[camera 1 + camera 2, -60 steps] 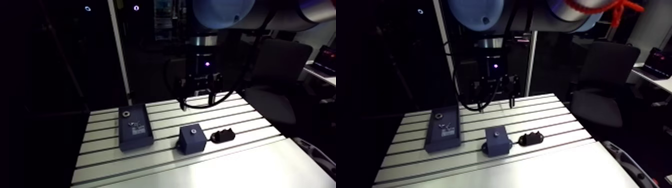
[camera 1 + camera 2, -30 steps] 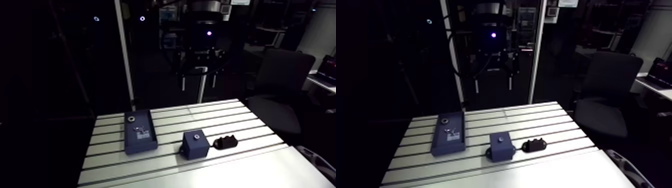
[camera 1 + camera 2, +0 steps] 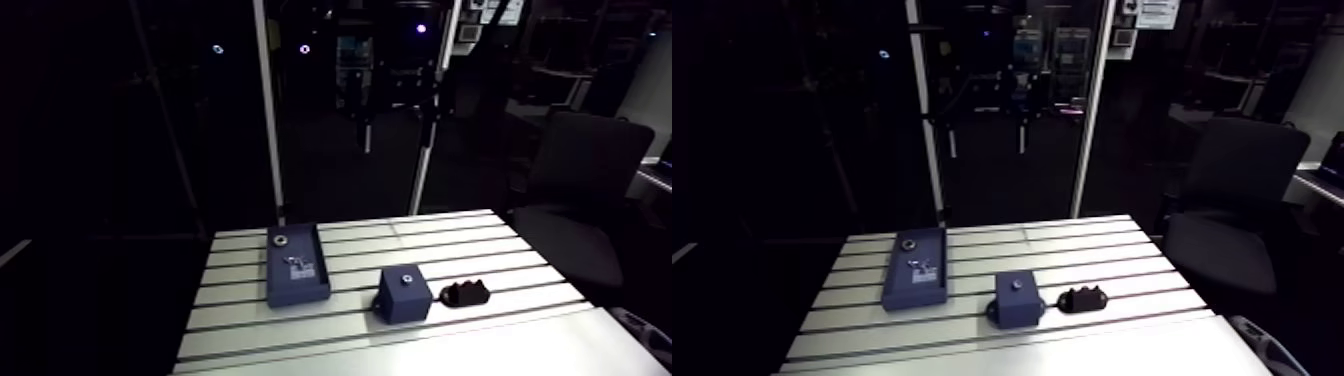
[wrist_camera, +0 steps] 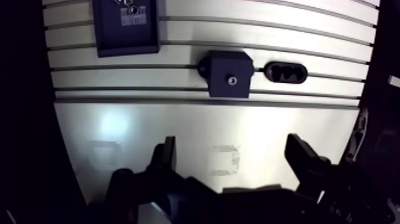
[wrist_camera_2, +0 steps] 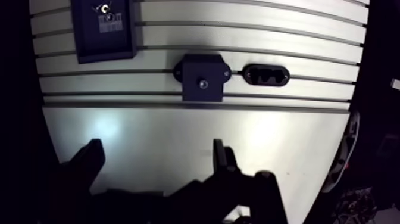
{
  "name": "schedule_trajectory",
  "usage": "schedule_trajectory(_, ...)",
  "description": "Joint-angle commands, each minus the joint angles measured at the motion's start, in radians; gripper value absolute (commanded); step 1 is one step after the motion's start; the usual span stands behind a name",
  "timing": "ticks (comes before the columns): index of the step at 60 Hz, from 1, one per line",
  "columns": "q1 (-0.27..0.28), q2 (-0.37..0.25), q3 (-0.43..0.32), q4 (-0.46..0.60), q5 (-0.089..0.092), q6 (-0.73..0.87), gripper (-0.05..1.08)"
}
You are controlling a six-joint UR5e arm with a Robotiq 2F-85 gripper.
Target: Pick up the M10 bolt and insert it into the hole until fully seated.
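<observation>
Well, end effector (image 4: pixel 232 152) hangs high over bare part of desk (image 3: pixel 450 240), fingers spread wide, nothing between them. M10 bolt likely among small metal pieces (image 3: pixel 295 265) in dark blue tray (image 3: pixel 300 290); too small to tell which. Risks: grabbing wrong piece; clipping tray wall on descent; bolt gripped tilted, jamming at hole (image 3: pixel 405 280) in blue block (image 3: pixel 403 300); block sliding toward black fixture (image 3: pixel 467 293).

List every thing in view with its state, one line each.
Gripper: open, holding nothing, high above the table.
Blue block: on the table, round spot on top, hole or bolt unclear.
Blue tray: flat, holds a round metal piece.
Black holder: beside the block, not touching.
</observation>
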Motion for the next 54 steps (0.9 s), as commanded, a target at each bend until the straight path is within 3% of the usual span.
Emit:
schedule_trajectory(1, 0.012, 0.004, -0.032, 0.001, -0.001, 0.017, 0.01)
schedule_trajectory(9, 0.022, 0.006, -0.058, 0.004, 0.007, 0.016, 0.01)
schedule_trajectory(23, 0.059, 0.009, -0.072, 0.004, -0.002, 0.02, 0.01)
schedule_trajectory(54, 0.061, 0.012, -0.072, 0.004, -0.005, 0.032, 0.01)
